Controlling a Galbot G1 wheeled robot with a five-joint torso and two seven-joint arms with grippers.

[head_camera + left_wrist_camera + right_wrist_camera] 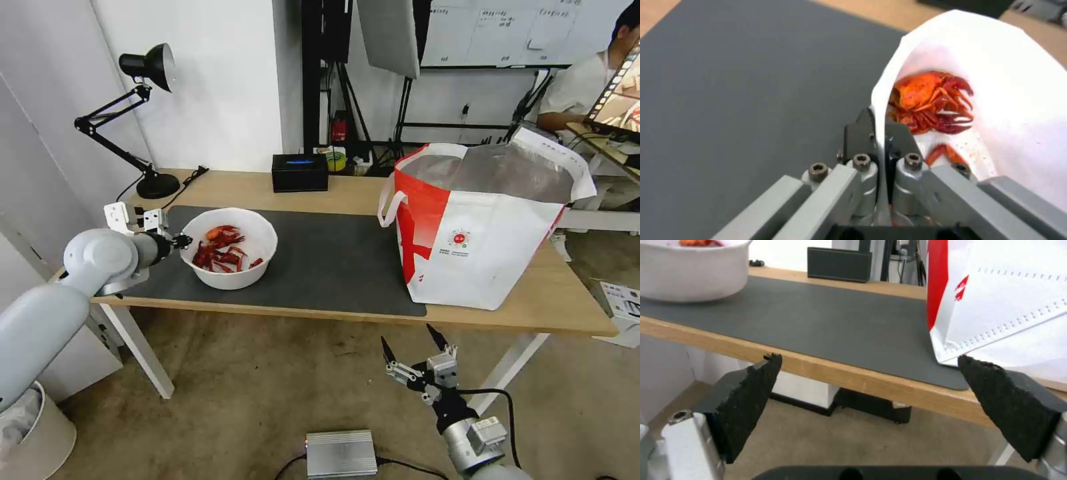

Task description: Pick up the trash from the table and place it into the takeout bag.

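No writing can be read anywhere here. The takeout bag point(481, 233) carries a small round red logo point(459, 238) on its white front, with tiny print under it too small to make out.

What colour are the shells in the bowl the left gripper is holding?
Bright orange-red shells in the white bowl, best in the left wrist view.

The light-wood counter point(547, 293) carries a dark grey mat point(333, 260), a black desk lamp point(150, 133), a black box point(300, 172); white bowl point(230, 248) rests on the mat, takeout bag mostly on the bare wood
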